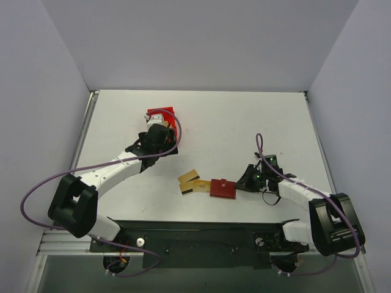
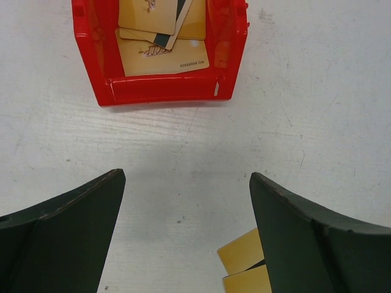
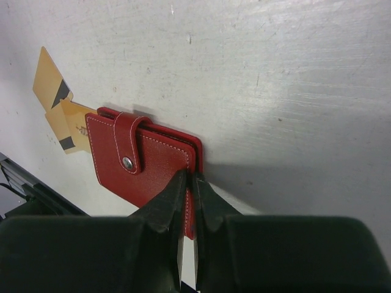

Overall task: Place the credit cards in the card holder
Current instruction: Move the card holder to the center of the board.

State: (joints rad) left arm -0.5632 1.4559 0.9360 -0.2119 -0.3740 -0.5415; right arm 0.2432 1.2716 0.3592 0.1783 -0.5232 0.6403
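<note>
Edge of card holder pinched in right jaws; left jaws spread wide near red bin.

Bright, even, diffuse light falls from overhead in the top view; the matte white worktop shows no hot spots, and the arms cast only faint, soft shadows. In the right wrist view a broad soft shadow lies beside the dark red stitched card holder — the black right pincer, close to the lens, is dim and slightly blurred. In the left wrist view, a small glare spot sits on the front rim of the bright red plastic bin; the worktop scuffs are sharp.
</note>
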